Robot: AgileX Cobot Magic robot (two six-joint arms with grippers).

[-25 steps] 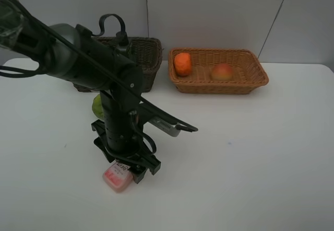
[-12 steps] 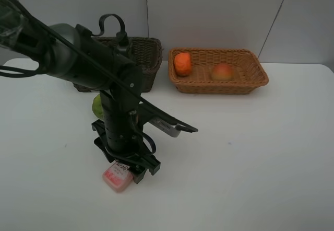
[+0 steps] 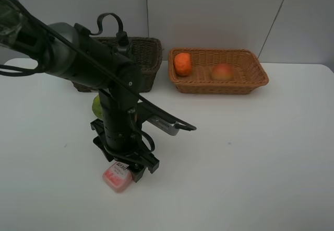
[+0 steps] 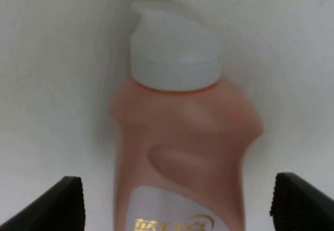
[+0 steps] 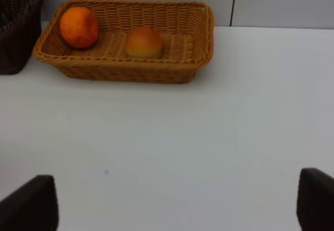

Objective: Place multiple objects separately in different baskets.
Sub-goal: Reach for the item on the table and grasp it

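Since a second ago the left arm has edged very slightly back and to the left in the high view; the bottle beneath it has not stirred.

Nearest the camera, the pink plastic bottle with the white flip cap lies flat on the white table. The left gripper hangs right over it, jaws spread wide, one black fingertip on each side of the body and neither touching it. Nothing is grasped yet.

The step in hand looks to be the pickup of this bottle. The body is waisted and probably slick, so the fingers should come straight down astride its widest part below the cap. They should stop just clear of the table and close evenly, so the bottle neither rolls nor squirts out. It sits about centred between the tips, so no sideways correction is needed first.

Just behind the arm, a bumpy green citrus fruit sits on the table, half hidden. A lift that swings that way could knock it.

The right gripper is also open and holds nothing, over bare table.

Farthest back stand the dark brown woven basket, its inside mostly hidden by the arm, and the light orange-tan wicker basket. The tan one holds an orange tangerine and a red-yellow peach. With fruit gathered there, the bottle likely belongs in the dark one
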